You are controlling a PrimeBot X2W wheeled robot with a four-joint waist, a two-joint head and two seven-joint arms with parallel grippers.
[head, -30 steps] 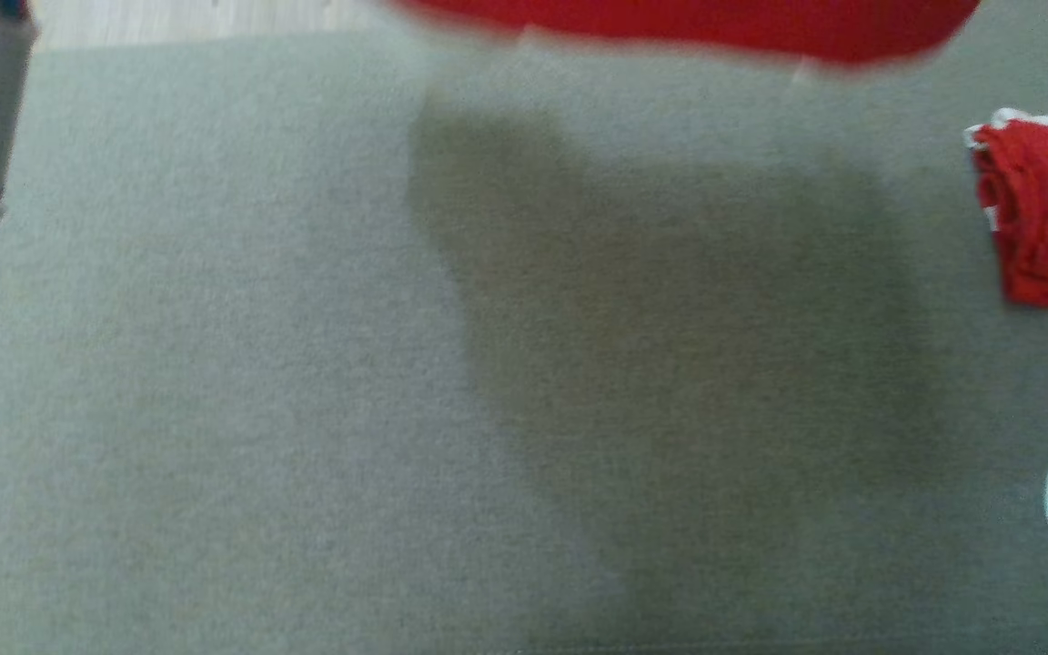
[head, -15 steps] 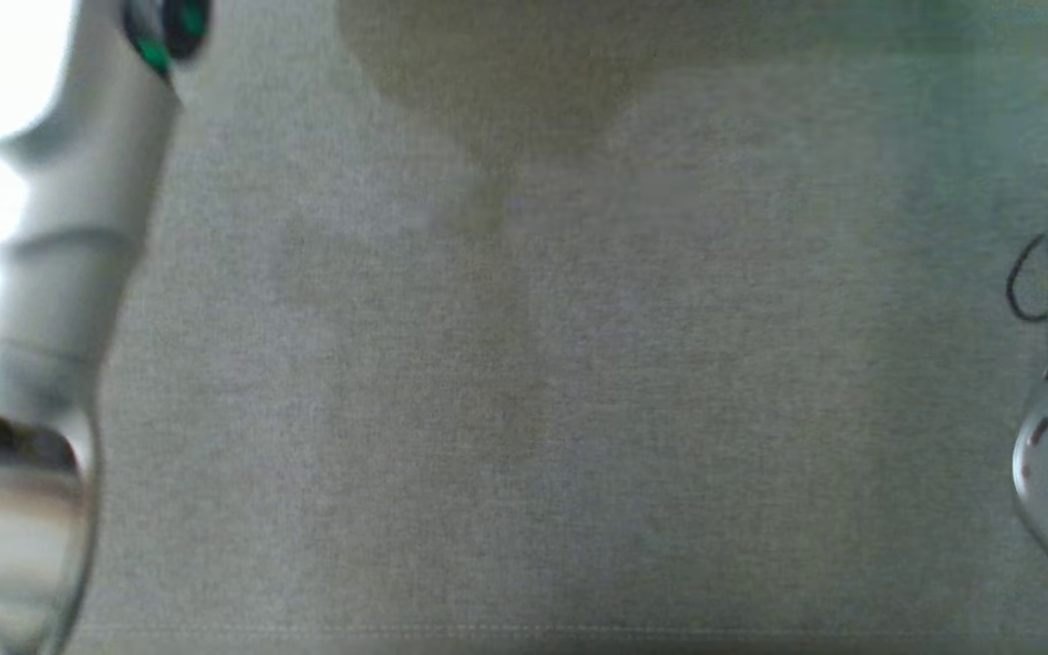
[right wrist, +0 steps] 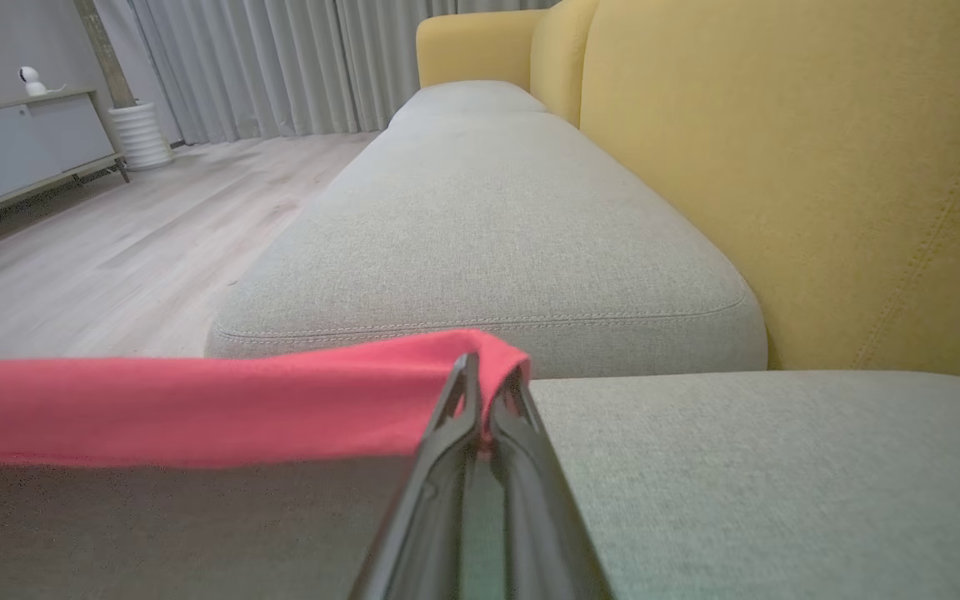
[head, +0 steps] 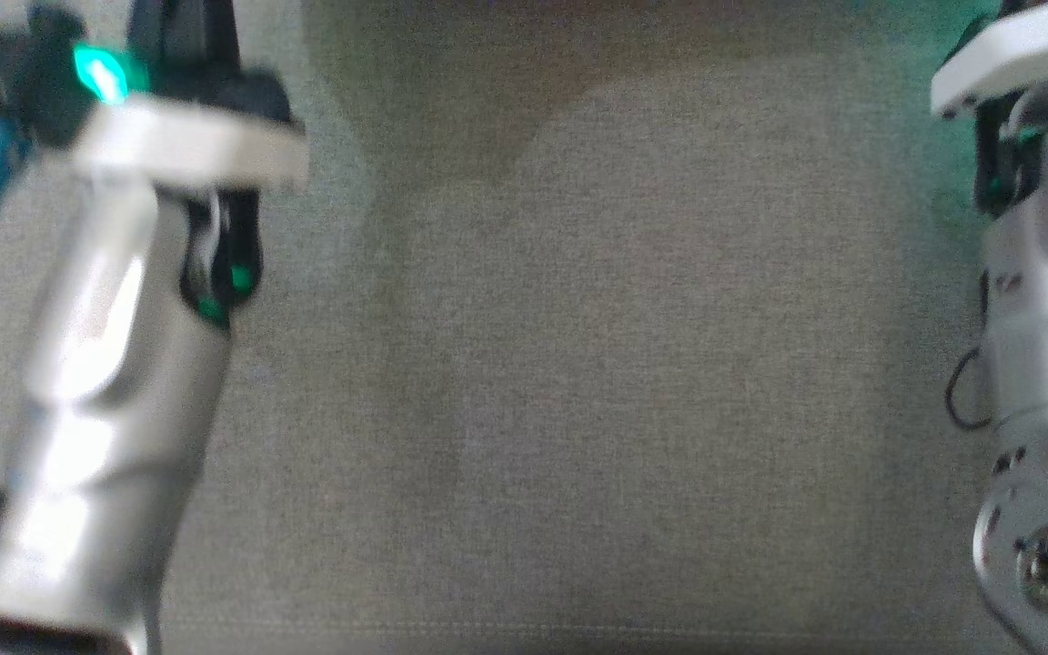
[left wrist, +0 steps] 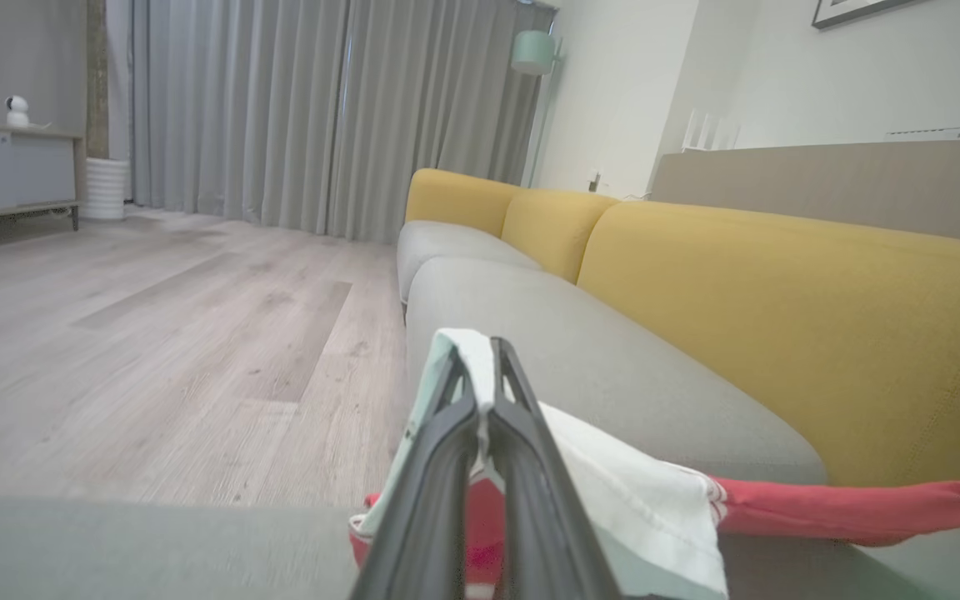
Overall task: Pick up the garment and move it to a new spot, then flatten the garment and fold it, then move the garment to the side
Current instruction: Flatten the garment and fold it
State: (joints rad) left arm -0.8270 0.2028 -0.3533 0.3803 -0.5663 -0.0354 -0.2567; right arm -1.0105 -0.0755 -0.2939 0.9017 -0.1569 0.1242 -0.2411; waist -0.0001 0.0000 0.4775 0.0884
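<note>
Both pairs of jaws are pinching the garment (right wrist: 197, 404). Its red cloth is pulled long and tight between the left gripper (left wrist: 480, 354) and the right gripper (right wrist: 484, 371), running side to side above the grey sofa seat (right wrist: 780, 467). A white part hangs by the left one. Yellow cushions (left wrist: 797, 333) stand behind.

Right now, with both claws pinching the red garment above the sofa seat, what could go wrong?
1. The left claw grips only the white-trimmed corner of the red fabric garment; a thin pinch like that may slip under tension.
2. The right claw holds a small fold of the edge, so pulling the arms apart could tug it free.
3. The grey fabric sofa seat cushion ends near the wooden floor; slack cloth might drape over the edge.
</note>
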